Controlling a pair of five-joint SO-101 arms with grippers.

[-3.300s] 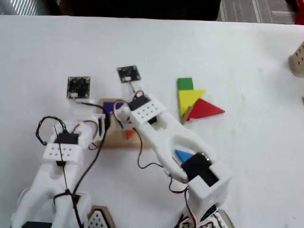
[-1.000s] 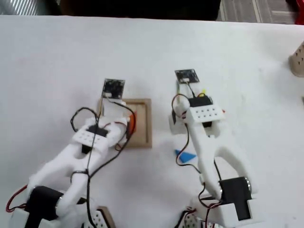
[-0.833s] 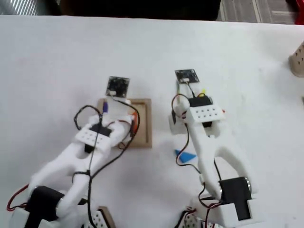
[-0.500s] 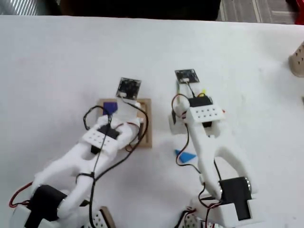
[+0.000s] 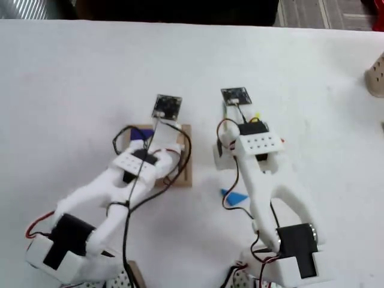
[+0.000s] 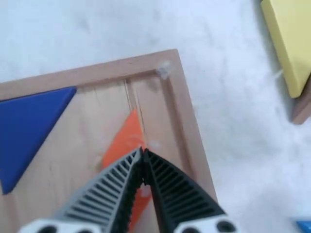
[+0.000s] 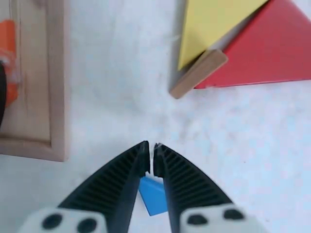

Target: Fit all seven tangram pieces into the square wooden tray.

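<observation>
The square wooden tray [image 6: 185, 121] holds a dark blue triangle [image 6: 30, 123] and an orange piece [image 6: 127, 141]. My left gripper [image 6: 142, 153] is shut, its tips right over the orange piece. In the high view the left arm covers most of the tray [image 5: 187, 163]. My right gripper [image 7: 150, 147] is shut with nothing between its fingers, above the table beside the tray. A small light blue triangle [image 7: 154, 195] lies under it. Beyond it lie a yellow triangle [image 7: 214, 23], a red triangle [image 7: 270, 54] and a plain wooden piece [image 7: 198, 74].
The light blue triangle [image 5: 234, 197] lies on the white table between the two arms. A tan pegged object [image 5: 377, 75] stands at the far right edge. Bare table stretches across the back and to the left.
The left arm has swung right, across the tray, uncovering the dark blue triangle. The right arm left the tray early on and has since held still over the loose pieces.
</observation>
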